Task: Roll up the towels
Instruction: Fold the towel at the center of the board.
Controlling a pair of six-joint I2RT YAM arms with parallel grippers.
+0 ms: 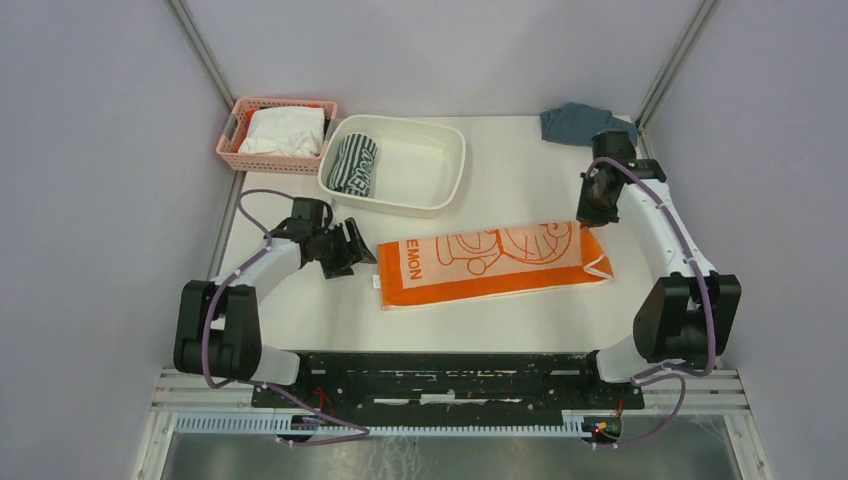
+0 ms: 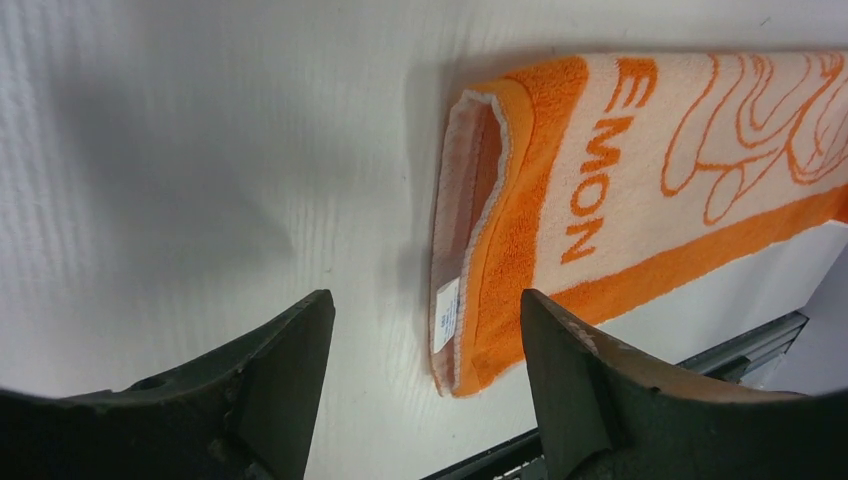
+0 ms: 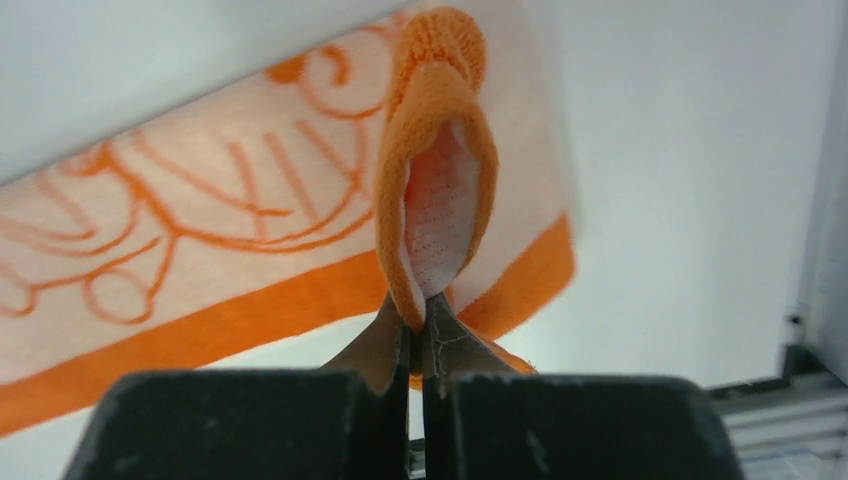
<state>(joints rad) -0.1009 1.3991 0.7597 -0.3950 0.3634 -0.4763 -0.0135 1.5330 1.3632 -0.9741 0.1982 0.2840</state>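
Our right wrist view shows the right gripper (image 3: 417,335) clamped tight on the orange towel (image 3: 200,260); left gripper (image 2: 425,315) gapes empty.

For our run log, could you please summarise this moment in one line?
left gripper open; right gripper shut on orange towel; striped towel in tub

A white desk (image 1: 510,180) fills the middle of the scene, closed in by plain pale grey walls: a far wall (image 1: 430,50), a left wall (image 1: 90,150) and a right wall (image 1: 770,150). Slim metal posts (image 1: 205,55) run up the two far corners. Silver rails (image 1: 450,398) cross the near edge, and the light is even with soft shadows.
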